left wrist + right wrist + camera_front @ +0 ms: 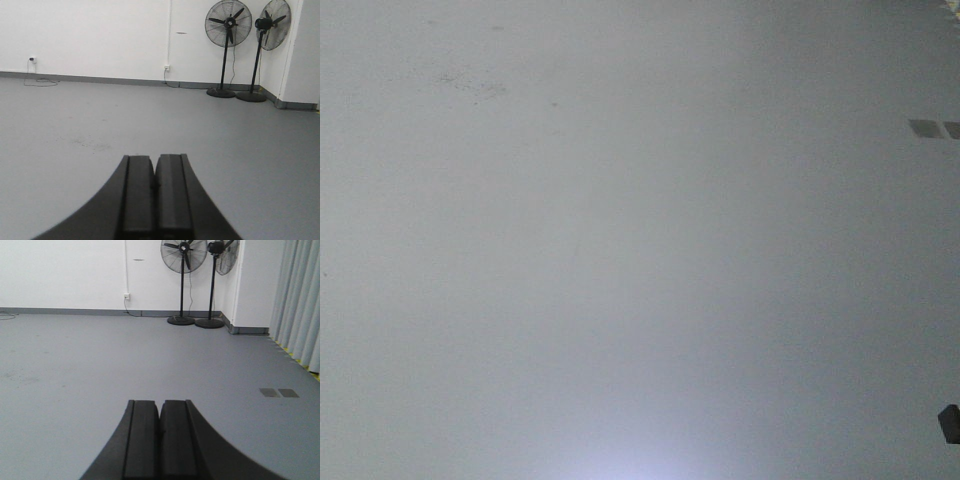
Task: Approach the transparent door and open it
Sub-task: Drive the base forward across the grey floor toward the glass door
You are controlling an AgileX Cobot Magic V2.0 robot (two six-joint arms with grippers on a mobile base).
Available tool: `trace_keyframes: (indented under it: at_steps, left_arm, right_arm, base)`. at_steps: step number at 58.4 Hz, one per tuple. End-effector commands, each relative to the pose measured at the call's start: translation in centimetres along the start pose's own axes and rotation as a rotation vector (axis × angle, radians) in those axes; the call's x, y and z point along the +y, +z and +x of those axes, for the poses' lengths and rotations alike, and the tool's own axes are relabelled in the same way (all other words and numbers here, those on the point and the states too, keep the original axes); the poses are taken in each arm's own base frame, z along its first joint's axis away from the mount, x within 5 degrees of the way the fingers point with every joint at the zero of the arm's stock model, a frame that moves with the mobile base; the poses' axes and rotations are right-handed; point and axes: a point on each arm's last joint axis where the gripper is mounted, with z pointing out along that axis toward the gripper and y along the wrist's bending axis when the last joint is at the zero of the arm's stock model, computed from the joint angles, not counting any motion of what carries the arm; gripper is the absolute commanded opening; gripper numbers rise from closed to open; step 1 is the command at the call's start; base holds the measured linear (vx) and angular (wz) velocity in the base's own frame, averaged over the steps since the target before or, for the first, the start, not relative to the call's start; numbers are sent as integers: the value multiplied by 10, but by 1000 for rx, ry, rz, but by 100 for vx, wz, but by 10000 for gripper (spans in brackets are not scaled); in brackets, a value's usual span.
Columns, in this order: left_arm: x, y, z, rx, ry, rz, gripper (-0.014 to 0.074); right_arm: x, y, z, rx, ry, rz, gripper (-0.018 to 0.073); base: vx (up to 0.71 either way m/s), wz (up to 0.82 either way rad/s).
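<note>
Across a wide, nearly bare room, the grey floor point(75, 125) runs to a white wall point(100, 30), and the transparent door shows in no view. The step in hand therefore looks like the drive toward it, with the opening not yet begun. From left to right along the wall there is a wall socket point(33, 59) with a loose cable point(42, 81) on the floor below, then a second socket point(166, 67). Next come a black pedestal fan point(228, 22) and its twin fan point(272, 20), side by side in the corner. The right wrist view adds pale pleated curtains point(300, 300) at the far right. The left hand point(155, 165) sits low in its view, fingers pressed together and holding nothing. The right hand point(160, 407) is the same, closed and empty. The front view looks down on plain floor, with two small floor plates point(932, 128) at its right edge. The next move probably calls for turning the base until the door and its handle appear.
</note>
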Motion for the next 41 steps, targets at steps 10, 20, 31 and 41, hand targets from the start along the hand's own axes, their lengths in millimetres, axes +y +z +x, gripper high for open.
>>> trace_keyframes:
  at_steps: [10,20,31,41]
  left_arm:
    - [1,0,2,-62,-10,1,-6]
    - [1,0,2,-62,-10,1,-6]
    - [1,0,2,-62,-10,1,-6]
    - [1,0,2,-62,-10,1,-6]
  right_arm:
    - [0,-1,-4,-88,-9,3,-8]
    - [0,-1,-4,-88,-9,3,-8]
    - [0,-1,-4,-88,-9,3,-8]
    - [0,-1,-4,-88,-9,3,-8]
  base:
    - [54,21]
    - [56,27]
    - [56,34]
    - [56,40]
